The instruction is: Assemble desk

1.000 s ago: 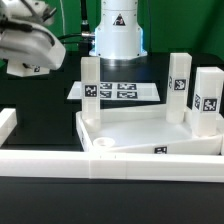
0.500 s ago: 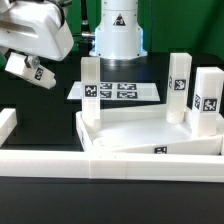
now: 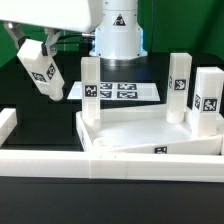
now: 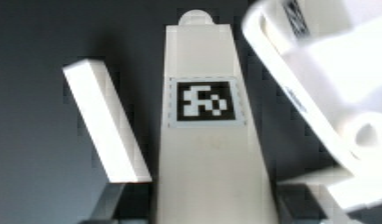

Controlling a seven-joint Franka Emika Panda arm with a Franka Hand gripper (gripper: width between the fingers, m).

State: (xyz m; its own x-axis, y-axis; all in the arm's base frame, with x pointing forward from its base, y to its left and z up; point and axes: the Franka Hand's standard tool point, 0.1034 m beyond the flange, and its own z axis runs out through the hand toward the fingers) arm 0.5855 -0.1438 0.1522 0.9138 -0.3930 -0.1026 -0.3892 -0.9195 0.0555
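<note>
The fingers are clamped on a white leg with a black tag. Beyond its tip lies the desk top, three legs standing in it.

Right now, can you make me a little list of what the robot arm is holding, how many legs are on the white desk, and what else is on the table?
gripper: shut on the fourth leg, carried tilted in the air
fourth leg: long square white plastic post with a black tag, not yet on the desk
desk top: white plastic tray with a raised rim
legs standing on desk top: three
marker board: flat white, behind the desk
border rail: long, white, in front
</note>
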